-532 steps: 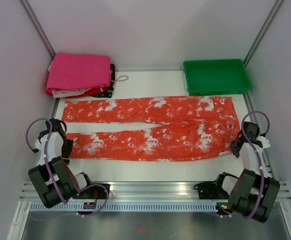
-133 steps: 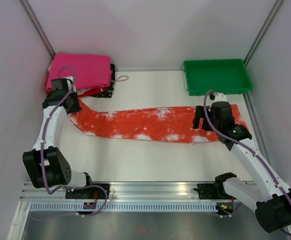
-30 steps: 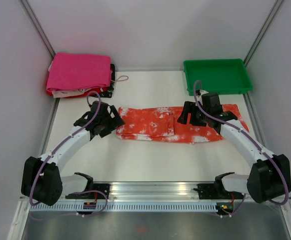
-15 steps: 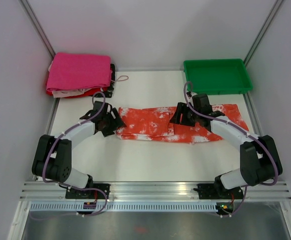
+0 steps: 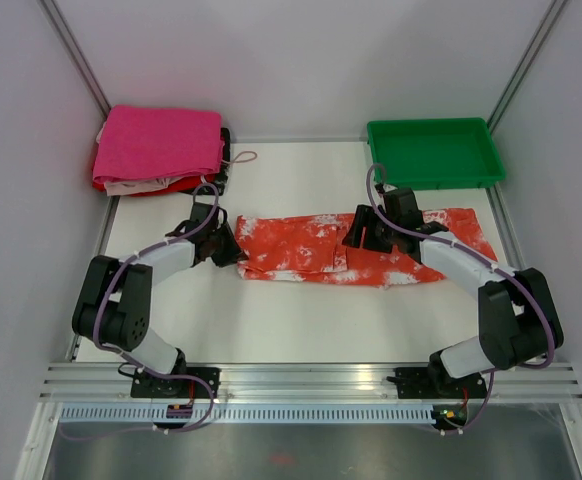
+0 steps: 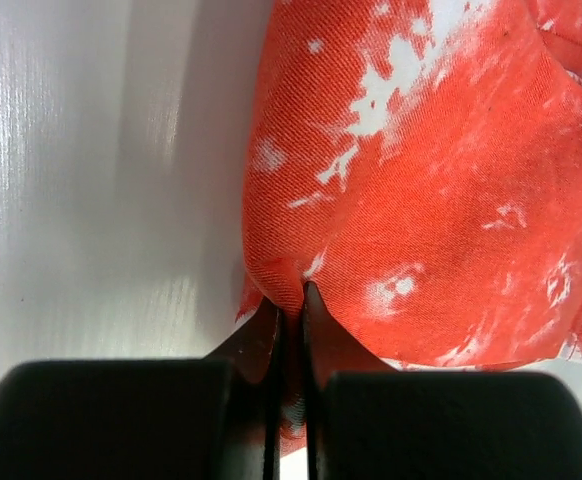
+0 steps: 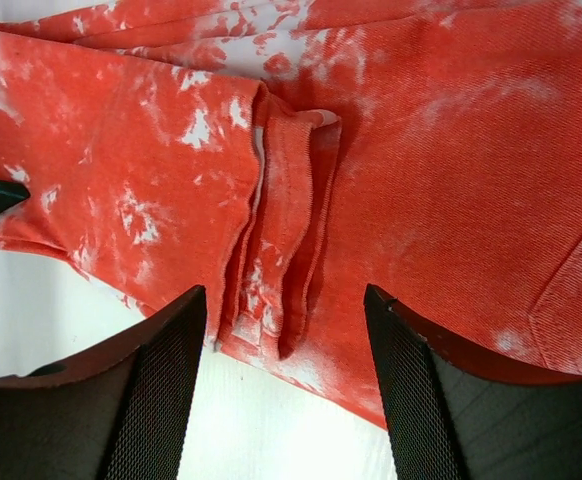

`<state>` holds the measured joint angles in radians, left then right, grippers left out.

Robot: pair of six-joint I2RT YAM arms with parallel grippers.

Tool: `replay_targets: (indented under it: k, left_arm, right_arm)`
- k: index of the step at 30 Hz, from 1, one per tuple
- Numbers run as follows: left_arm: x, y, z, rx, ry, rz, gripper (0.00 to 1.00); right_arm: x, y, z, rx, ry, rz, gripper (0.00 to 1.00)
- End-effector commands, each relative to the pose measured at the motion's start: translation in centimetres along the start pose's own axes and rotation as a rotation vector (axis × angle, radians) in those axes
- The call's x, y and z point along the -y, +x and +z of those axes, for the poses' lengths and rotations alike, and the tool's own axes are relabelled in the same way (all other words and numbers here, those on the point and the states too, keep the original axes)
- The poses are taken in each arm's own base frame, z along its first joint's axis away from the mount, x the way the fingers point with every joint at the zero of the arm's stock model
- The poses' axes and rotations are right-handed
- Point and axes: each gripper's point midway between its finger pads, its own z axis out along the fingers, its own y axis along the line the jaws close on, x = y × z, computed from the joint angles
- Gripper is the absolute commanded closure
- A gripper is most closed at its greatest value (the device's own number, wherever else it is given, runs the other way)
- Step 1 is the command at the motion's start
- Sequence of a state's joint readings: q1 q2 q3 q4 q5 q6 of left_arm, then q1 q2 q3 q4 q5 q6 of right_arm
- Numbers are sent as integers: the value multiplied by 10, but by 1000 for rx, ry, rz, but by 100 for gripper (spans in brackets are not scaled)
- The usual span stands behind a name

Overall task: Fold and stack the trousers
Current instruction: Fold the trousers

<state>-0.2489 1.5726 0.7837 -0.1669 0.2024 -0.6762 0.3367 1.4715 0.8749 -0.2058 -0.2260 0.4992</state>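
Trousers (image 5: pixel 291 240) lie mid-table (image 5: pixel 301 320), folded strip running 9 to 3 o'clock.

Risk I see: left pincer (image 6: pixel 291 300) has only a thin bite on fold edge at 9 o'clock end. Any tug may drag top layer and skew hems. Left jaws clamped on that fabric.

Right pincer (image 7: pixel 283 300): jaws wide apart, holding nothing, above loose hems mid-strip. I judge it could snag them on careless descent.

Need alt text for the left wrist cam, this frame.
The left gripper is shut on the folded edge of the orange, white-splotched trousers, which fill the right of the view. Bare white table lies to the left.
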Motion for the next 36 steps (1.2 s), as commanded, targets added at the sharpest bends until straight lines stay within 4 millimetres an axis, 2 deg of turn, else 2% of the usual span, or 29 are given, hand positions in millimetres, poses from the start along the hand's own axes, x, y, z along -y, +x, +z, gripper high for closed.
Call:
replay_targets:
  k: [1,3,4,5,7,8,9,11,12,17,20,22,24,25,27,28,31,33,34,36]
  left_arm:
    - [5,-3,-6,28,39,87,98]
    - [-5,-8,-18,66,-18,125,98]
    - [-2,-17,-32,117,-20,144,98]
    - [-9,-27,-40,167,-70,159,98]
    - [-18,-33,-58,200,-126,211,98]
    - [-19,-48,-75,275,-161,224,98]
    - [-28,-52,-84,283,-196,245,98]
    - [-33,-69,-105,355,-232,270,98]
    - [-42,-77,-113,378,-258,258,98]
    - [-60,-116,-157,492,-329,265,98]
    - [-76,-141,-192,570,-413,259,98]
    - [-80,-155,-219,618,-479,261,98]
    - [-75,-163,-236,636,-503,292,98]
    - [-64,-174,-252,672,-491,294,98]
    - [-55,-177,-263,671,-478,281,98]
    - [-45,-186,-278,708,-461,274,98]
    - [-27,-192,-292,718,-416,250,98]
    - [-16,-188,-288,691,-404,254,98]
    - [-3,-188,-288,691,-392,275,98]
    - [14,-178,-272,657,-452,337,98]
  right_arm:
    - [4,-3,-8,32,31,-17,29]
    - [6,6,-9,20,32,-6,29]
    - [4,9,-10,19,22,2,29]
    - [-1,10,-9,27,0,13,29]
    - [-3,19,-10,26,-16,31,30]
    - [-9,18,-13,41,-31,40,30]
    - [-8,20,-13,38,-29,46,30]
    - [-14,19,-17,53,-39,48,30]
    - [-16,18,-18,58,-39,45,30]
    - [-37,24,-24,60,-66,15,30]
    - [-52,31,-24,52,-89,9,30]
    - [-52,33,-26,57,-76,12,30]
    - [-49,32,-28,64,-52,13,29]
    - [-40,31,-30,75,-7,13,29]
    - [-33,29,-32,89,29,10,28]
    - [-26,28,-33,100,70,11,28]
    - [-14,22,-39,134,136,12,26]
    - [-6,17,-43,149,174,19,25]
    - [4,15,-45,145,213,31,25]
    - [14,2,-51,167,252,42,18]
